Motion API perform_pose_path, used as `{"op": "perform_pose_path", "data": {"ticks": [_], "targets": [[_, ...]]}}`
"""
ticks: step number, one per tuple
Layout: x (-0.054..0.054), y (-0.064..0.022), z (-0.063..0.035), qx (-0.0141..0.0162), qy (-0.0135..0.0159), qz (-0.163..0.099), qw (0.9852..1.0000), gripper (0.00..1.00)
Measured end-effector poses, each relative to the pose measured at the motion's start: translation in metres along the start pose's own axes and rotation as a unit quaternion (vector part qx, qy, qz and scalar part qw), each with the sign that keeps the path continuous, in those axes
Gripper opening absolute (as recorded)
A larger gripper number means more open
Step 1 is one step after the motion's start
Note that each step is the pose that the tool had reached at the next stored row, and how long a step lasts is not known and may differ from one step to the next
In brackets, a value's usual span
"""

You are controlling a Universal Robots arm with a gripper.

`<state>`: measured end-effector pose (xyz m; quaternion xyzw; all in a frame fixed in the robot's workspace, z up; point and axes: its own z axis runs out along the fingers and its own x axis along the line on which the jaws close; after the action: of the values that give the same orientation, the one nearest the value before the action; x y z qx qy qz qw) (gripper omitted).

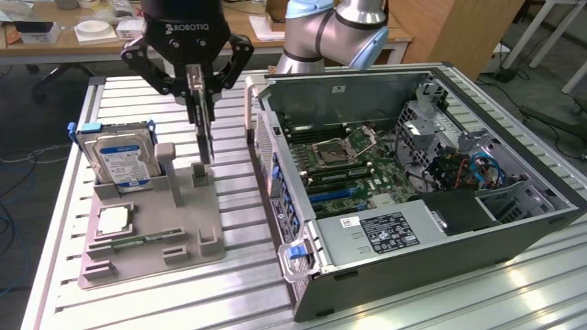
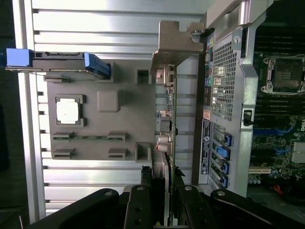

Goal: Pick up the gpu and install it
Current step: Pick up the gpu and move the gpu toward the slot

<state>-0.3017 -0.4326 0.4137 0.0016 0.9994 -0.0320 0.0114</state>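
Robotiq gripper (image 1: 199, 100) (image 2: 164, 206), jaws drawn partway together and clamped on the upper edge of the gpu (image 1: 205, 141) (image 2: 167, 119). The thin black card hangs upright and edge-on beneath the jaws, and in the wrist view its silver bracket (image 2: 174, 40) is at the end farthest from the gripper. The card hangs over the grey fixture (image 1: 183, 227) (image 2: 128, 119), its lower edge just above the fixture's upright posts. Whether it is fully clear of them cannot be told from the exterior view, though its sideways offset from the slots in the wrist view suggests that it is raised. Other parts sit on the fixture: a hard drive (image 1: 117, 158) (image 2: 57, 62) with blue rails standing on edge, a processor (image 1: 114, 220) (image 2: 66, 111) lying flat, and a green memory stick (image 1: 137, 240) (image 2: 81, 137) beside it. The open computer case (image 1: 413, 268) lies on the slatted table (image 1: 183, 295) to the exterior view's right of the fixture, exposing the motherboard (image 1: 358, 165) and its blue expansion slots (image 1: 332, 194). Step in hand, as judged: the pick-up is secured or very nearly so, and installation is not begun, since card and case are well apart. Seating the card would likely call for carrying it over the case wall without tilting. Its connector edge would have to line up along a slot, with the bracket turned toward the rear panel, before any downward press.
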Motion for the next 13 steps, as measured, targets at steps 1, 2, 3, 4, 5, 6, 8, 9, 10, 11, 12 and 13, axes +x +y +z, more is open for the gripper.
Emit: {"op": "perform_pose_path", "data": {"ticks": [1, 2, 3, 4, 5, 6, 8, 9, 10, 11, 12, 13], "targets": [[-0.002, 0.0000, 0.0000, 0.0000, 0.0001, 0.000, 1.0000, 0.27], [-0.003, 0.0001, 0.0001, 0.0000, 0.0000, 0.000, 1.0000, 0.27], [-0.005, 0.0001, 0.0001, 0.0000, 0.0000, 0.000, 1.0000, 0.27], [-0.007, 0.0001, 0.0001, 0.0000, 0.0001, 0.000, 1.0000, 0.27], [-0.008, 0.0002, 0.0001, 0.0000, 0.0000, 0.000, 1.0000, 0.27], [-0.010, 0.0002, 0.0002, 0.0000, 0.0000, 0.000, 1.0000, 0.27], [-0.012, 0.0003, 0.0002, 0.0000, 0.0000, 0.000, 1.0000, 0.27], [-0.014, 0.0003, 0.0003, 0.0000, 0.0000, 0.000, 1.0000, 0.27], [-0.015, 0.0003, 0.0003, 0.0000, 0.0000, 0.000, 1.0000, 0.27], [-0.016, 0.0003, 0.0004, 0.0000, 0.0000, 0.000, 1.0000, 0.27], [-0.018, 0.0004, 0.0004, 0.0000, 0.0000, 0.000, 1.0000, 0.27], [-0.019, 0.0004, 0.0004, 0.0000, 0.0000, 0.000, 1.0000, 0.27]]}}
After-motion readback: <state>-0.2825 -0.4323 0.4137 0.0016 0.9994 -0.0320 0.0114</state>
